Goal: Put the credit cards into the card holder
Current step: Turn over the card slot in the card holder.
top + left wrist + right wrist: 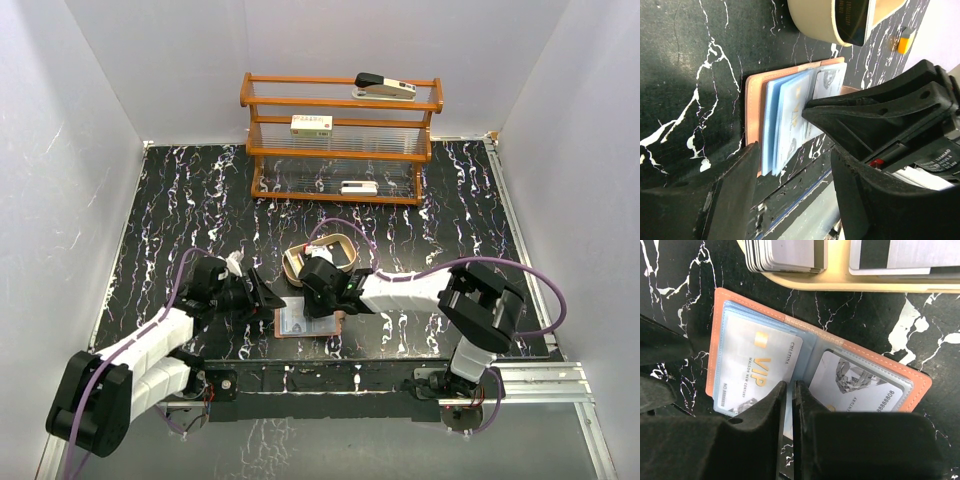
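Observation:
The card holder [720,340] lies open on the black marbled table, near the front edge [290,322]. A silvery VIP credit card [757,367] sits in its left pocket and a diamond-print card [860,382] in its right pocket. More credit cards [790,255] stand stacked in the tan tray [840,284] behind it. My right gripper [789,385] is shut, tips down on the holder's centre fold, with nothing visibly between them. My left gripper [795,165] is open, low at the holder's left edge [752,110], not gripping it.
A wooden rack [340,140] at the back carries a stapler [385,87] and white boxes [311,124]. The tan tray [320,258] stands just behind the holder. The table's front edge and rail [800,200] run right below the holder. White walls enclose the table.

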Tool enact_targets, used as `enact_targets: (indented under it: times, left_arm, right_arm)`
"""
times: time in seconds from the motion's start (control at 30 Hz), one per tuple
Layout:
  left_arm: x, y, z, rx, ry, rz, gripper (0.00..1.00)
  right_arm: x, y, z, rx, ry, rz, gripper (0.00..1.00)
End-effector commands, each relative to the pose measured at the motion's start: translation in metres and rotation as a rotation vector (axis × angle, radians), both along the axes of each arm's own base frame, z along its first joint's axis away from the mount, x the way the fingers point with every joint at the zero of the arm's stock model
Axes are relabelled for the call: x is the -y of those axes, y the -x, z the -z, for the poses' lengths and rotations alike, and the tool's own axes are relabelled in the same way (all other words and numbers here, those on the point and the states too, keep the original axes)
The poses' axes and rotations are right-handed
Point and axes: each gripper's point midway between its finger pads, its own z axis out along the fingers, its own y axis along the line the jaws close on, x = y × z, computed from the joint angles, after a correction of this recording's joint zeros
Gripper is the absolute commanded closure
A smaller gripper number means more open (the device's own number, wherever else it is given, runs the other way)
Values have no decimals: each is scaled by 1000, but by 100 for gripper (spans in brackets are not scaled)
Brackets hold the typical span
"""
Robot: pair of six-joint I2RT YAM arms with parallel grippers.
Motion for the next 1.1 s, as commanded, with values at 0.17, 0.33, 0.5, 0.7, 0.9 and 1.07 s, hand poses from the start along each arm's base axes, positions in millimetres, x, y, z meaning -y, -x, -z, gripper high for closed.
enact_targets:
  times: [0.17, 0.33, 0.5, 0.7, 0.9, 1.07]
  left_arm:
    - [12, -5, -8, 11, 87, 29, 42]
    - [13, -7, -7, 21, 93, 25, 42]
    - [13, -7, -2, 10, 91, 29, 43]
    - [17, -8, -2, 0, 114, 38, 43]
    - [20, -7, -6, -2, 146, 45, 43]
    - [23, -7, -12, -1, 176, 50, 44]
  right_arm:
    - [2, -7, 13, 25, 69, 18, 98]
    - [5, -4, 17, 23, 68, 12, 100]
    - [4, -3, 17, 22, 53, 9, 100]
    - [5, -2, 17, 25, 47, 9, 100]
    - [4, -2, 16, 29, 38, 5, 100]
    - [3, -3, 17, 32, 39, -1, 100]
